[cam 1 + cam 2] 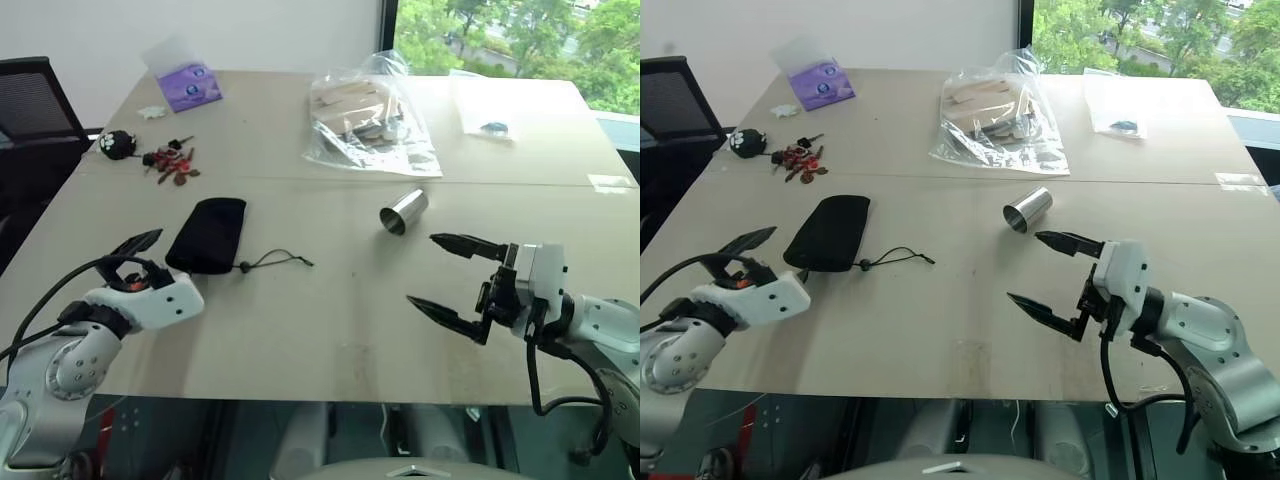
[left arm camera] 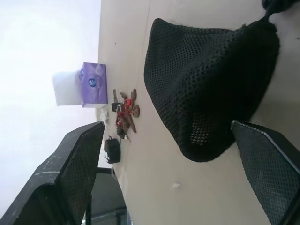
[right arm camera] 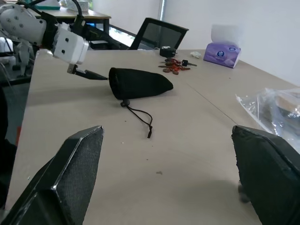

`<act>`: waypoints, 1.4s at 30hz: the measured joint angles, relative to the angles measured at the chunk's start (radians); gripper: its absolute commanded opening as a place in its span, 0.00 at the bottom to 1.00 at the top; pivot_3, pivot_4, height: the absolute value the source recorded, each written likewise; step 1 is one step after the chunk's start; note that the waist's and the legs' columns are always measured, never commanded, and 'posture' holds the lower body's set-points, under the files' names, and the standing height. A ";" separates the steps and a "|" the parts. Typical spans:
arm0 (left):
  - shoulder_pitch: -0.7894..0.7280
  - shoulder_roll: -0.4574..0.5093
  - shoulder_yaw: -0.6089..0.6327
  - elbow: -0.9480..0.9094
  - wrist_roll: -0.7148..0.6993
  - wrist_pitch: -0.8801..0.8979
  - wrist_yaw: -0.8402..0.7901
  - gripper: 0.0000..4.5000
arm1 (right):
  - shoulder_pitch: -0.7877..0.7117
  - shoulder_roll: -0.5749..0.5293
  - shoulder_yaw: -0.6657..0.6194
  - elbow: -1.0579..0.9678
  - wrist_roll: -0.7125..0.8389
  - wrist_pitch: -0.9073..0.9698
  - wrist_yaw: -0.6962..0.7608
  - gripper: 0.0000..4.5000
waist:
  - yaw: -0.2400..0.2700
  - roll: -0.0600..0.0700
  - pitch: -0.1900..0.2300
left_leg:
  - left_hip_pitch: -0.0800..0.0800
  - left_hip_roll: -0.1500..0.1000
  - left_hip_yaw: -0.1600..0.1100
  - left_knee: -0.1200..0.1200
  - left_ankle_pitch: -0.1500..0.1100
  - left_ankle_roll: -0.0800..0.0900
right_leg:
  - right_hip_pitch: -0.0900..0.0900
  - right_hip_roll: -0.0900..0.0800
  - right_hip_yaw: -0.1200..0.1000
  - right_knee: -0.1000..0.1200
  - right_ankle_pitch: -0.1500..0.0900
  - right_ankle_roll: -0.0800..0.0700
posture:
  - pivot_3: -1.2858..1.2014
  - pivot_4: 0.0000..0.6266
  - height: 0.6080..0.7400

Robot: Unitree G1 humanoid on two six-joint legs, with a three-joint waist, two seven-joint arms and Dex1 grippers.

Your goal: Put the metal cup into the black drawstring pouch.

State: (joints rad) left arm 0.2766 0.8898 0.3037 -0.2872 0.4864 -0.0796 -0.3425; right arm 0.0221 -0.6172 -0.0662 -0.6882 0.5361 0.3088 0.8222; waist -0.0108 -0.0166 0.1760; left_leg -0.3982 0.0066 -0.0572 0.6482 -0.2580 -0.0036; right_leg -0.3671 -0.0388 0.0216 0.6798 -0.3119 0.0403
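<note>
The metal cup (image 1: 403, 211) is lying on its side on the beige counter (image 1: 330, 330), a little right of the middle, with its dark open mouth turning toward seven o'clock. The black drawstring pouch (image 1: 208, 234) is lying flat well to the cup's nine o'clock, its closed rounded end pointing toward twelve and its cord (image 1: 278, 260) with the toggle trailing off toward three o'clock from the near end.

The right gripper (image 1: 450, 277) is hovering over the counter at the cup's five o'clock, near it but not touching, its two black fingers spreading wide apart with nothing between them and pointing toward nine o'clock. The left gripper (image 1: 140, 255) is sitting at the pouch's seven o'clock, just beside the near end, its fingers (image 2: 70, 168) also standing wide apart and gripping nothing; in the left wrist view the pouch's mesh fabric is lying ahead, between the two fingers.

Toward the counter's twelve o'clock edge a clear plastic bag (image 1: 370, 115) with pale contents is resting. At eleven o'clock a purple tissue box (image 1: 188, 84) is standing, and nearer, at ten o'clock, a small black round toy (image 1: 117, 144) is lying beside a cluster of keys and red-brown bits (image 1: 172, 163). A black chair (image 1: 30, 110) is standing past the counter's nine o'clock edge.
</note>
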 measured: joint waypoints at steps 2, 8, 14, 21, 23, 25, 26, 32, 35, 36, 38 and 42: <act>-0.053 -0.005 -0.038 0.022 0.011 0.002 0.000 1.00 | 0.002 0.002 0.010 0.001 -0.009 -0.008 -0.004 0.99 | 0.000 0.000 0.000 | 0.000 0.000 0.000 0.000 0.000 0.000 | 0.000 0.001 -0.001 0.000 0.000 0.000 | 0.52 0.24 1.00; -0.153 0.003 -0.117 0.099 0.036 0.001 -0.035 0.64 | 0.014 0.004 0.014 0.001 -0.026 -0.010 -0.028 1.00 | -0.004 0.000 0.000 | 0.000 0.000 0.001 0.000 0.000 0.000 | 0.000 0.002 -0.002 0.001 0.000 0.000 | 0.52 0.24 1.00; -0.212 0.002 -0.143 0.128 -0.025 0.013 -0.124 0.06 | 0.016 0.020 0.015 0.000 -0.067 0.017 -0.109 1.00 | -0.002 0.000 0.000 | 0.000 0.000 0.001 0.001 0.000 0.000 | 0.000 0.001 -0.002 0.001 0.000 0.000 | 0.52 0.24 1.00; -0.335 -0.095 -0.156 -0.065 -0.384 0.550 -0.429 0.01 | -0.046 0.015 0.065 0.011 -0.195 0.099 -0.224 1.00 | -0.001 0.000 0.000 | -0.001 0.000 0.000 0.004 0.000 0.000 | 0.000 0.004 -0.004 0.005 0.000 0.000 | 0.52 0.24 1.00; -0.458 -0.129 -0.161 -0.145 -0.536 0.871 -0.492 0.01 | -0.095 -0.036 0.104 0.024 -0.280 0.159 -0.262 1.00 | 0.000 -0.001 0.000 | -0.001 -0.001 -0.001 0.007 0.000 0.000 | 0.000 0.004 -0.005 0.008 0.000 0.001 | 0.52 0.24 1.00; -0.580 -0.169 -0.162 -0.192 -0.633 1.114 -0.500 0.01 | -0.128 -0.043 0.122 0.045 -0.331 0.192 -0.288 1.00 | -0.003 -0.001 0.000 | -0.001 -0.001 -0.001 0.010 0.000 0.000 | 0.000 0.005 -0.005 0.012 0.000 0.001 | 0.52 0.24 1.00; -0.656 -0.207 -0.163 -0.197 -0.671 1.266 -0.481 0.01 | -0.133 -0.039 0.125 0.058 -0.350 0.195 -0.304 1.00 | -0.004 -0.001 0.000 | 0.000 -0.002 -0.001 0.010 0.000 0.000 | 0.000 0.005 -0.004 0.014 0.000 0.001 | 0.52 0.24 1.00; -0.877 -0.423 -0.150 -0.078 -0.694 1.656 -0.283 0.01 | -0.158 0.019 0.114 0.115 -0.419 0.196 -0.377 1.00 | -0.013 -0.001 0.000 | -0.001 -0.001 0.000 0.014 0.001 -0.001 | -0.002 0.006 -0.001 0.016 0.000 0.001 | 0.52 0.24 1.00; -0.925 -0.548 -0.074 0.004 -0.695 1.690 -0.192 0.01 | -0.184 -0.008 0.144 0.129 -0.487 0.251 -0.393 1.00 | -0.011 -0.002 0.000 | -0.003 -0.001 0.000 0.016 0.003 -0.005 | -0.003 0.005 -0.001 0.016 0.000 0.001 | 0.52 0.24 1.00; -0.938 -0.582 -0.051 0.020 -0.694 1.693 -0.168 0.01 | -0.188 -0.007 0.150 0.138 -0.492 0.252 -0.390 1.00 | -0.010 -0.002 0.000 | -0.003 -0.001 0.000 0.016 0.003 -0.005 | -0.003 0.005 -0.001 0.016 0.000 0.001 | 0.52 0.24 1.00; -0.970 -0.620 -0.018 0.050 -0.696 1.693 -0.130 0.01 | -0.199 0.005 0.171 0.166 -0.500 0.234 -0.388 1.00 | -0.007 -0.002 0.001 | -0.003 -0.001 0.000 0.016 0.003 -0.005 | -0.004 0.005 -0.001 0.016 0.000 0.001 | 0.52 0.24 1.00; -1.017 -0.616 -0.002 0.107 -0.719 1.693 -0.091 0.01 | -0.227 0.108 0.190 0.193 -0.527 0.214 -0.433 1.00 | -0.007 -0.002 0.001 | -0.003 -0.001 0.001 0.015 0.003 -0.005 | -0.005 0.005 0.000 0.017 0.000 0.001 | 0.52 0.24 1.00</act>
State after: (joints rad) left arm -0.7403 0.2737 0.3020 -0.1804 -0.2324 1.6129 -0.4339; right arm -0.2051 -0.5088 0.1237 -0.4948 0.0093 0.5230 0.3896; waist -0.0181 -0.0184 0.1765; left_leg -0.4011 0.0056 -0.0558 0.6634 -0.2549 -0.0090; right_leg -0.3720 -0.0338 0.0221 0.6968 -0.3121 0.0410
